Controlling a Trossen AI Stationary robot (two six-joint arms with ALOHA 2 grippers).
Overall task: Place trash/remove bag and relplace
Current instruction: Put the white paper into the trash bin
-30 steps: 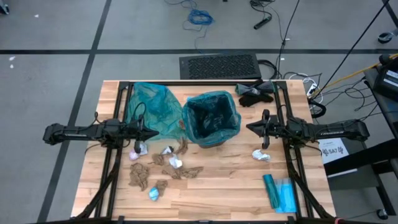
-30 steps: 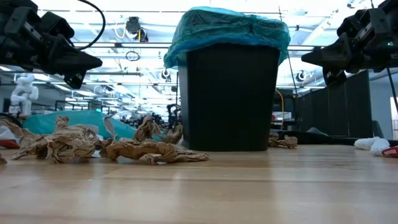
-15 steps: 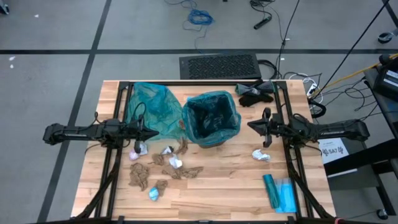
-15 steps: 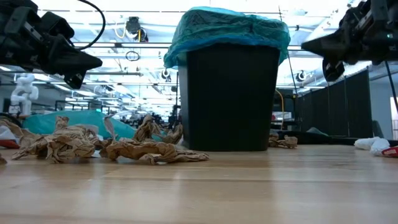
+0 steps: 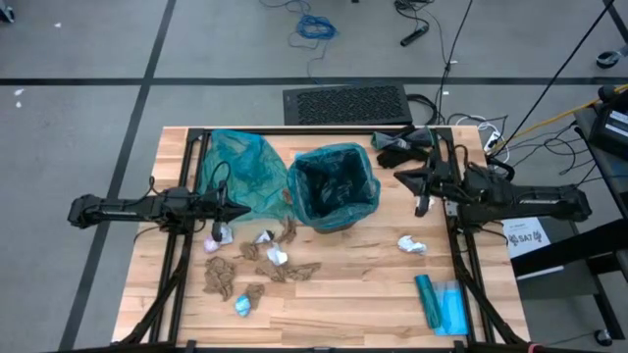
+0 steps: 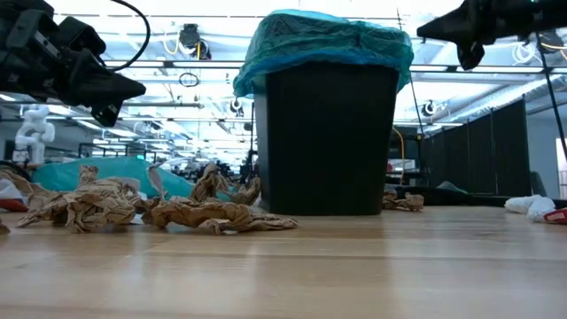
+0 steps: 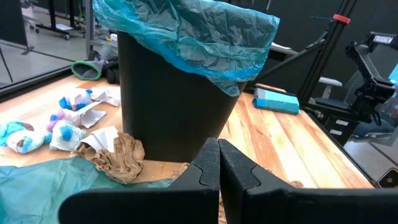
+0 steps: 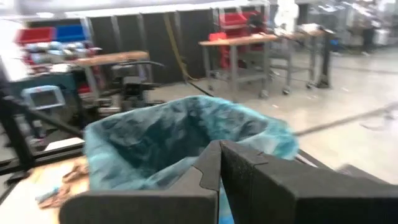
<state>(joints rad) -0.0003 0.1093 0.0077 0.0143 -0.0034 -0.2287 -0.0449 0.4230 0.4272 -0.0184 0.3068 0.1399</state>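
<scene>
A lined bin (image 5: 335,186) stands mid-frame on the bench (image 5: 343,304); trash (image 5: 257,267) lies scattered lower left. Left hand (image 5: 243,209) and right hand (image 5: 400,176), both closed and empty, flank the bin.

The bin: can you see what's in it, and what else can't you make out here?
- Bin contents: the high view shows only its dark inside within the teal liner; no trash is discernible.
- Low view: the bin hides the table behind it.
- Right wrist view: motion blur smears the liner and room.
- Black cloth: the right arm partly covers it in the high view.
</scene>
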